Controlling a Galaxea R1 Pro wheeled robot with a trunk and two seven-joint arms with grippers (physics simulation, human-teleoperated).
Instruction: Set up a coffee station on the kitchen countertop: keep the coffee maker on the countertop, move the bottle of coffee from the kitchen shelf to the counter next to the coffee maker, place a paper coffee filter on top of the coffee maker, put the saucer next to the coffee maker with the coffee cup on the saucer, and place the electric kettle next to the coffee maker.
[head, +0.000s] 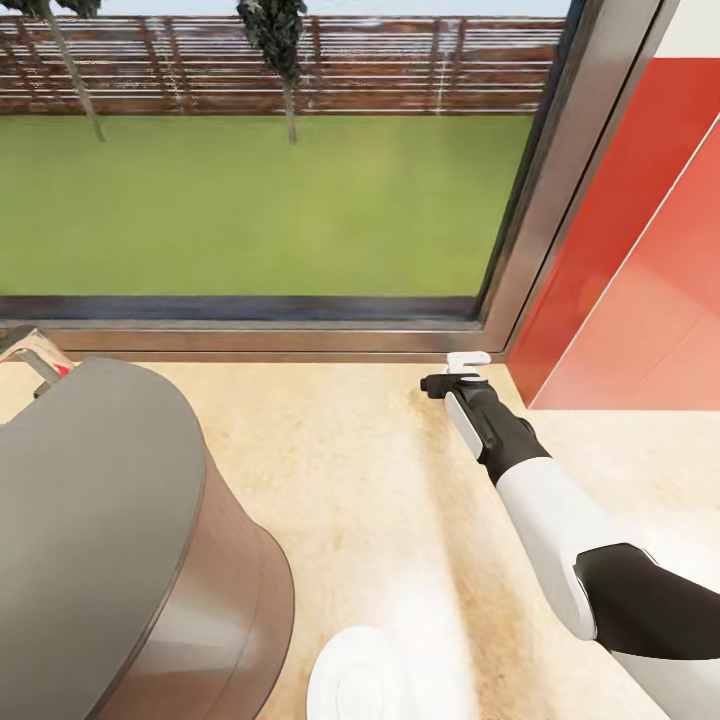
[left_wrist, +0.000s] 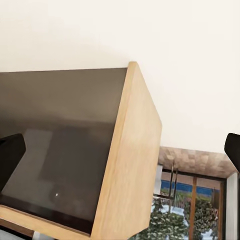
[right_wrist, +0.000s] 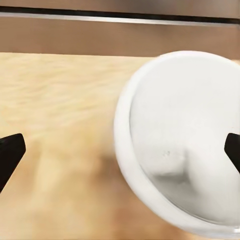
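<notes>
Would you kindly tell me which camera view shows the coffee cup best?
The right wrist view: the coffee cup looms close, rim and inside plain. The head view gives only a small white shape beyond the right gripper.

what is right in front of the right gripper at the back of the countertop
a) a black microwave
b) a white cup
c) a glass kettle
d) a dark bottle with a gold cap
b: in the right wrist view a white cup lies between the fingertips of the open right gripper, and the head view shows it on the kitchen countertop by the window frame.
</notes>
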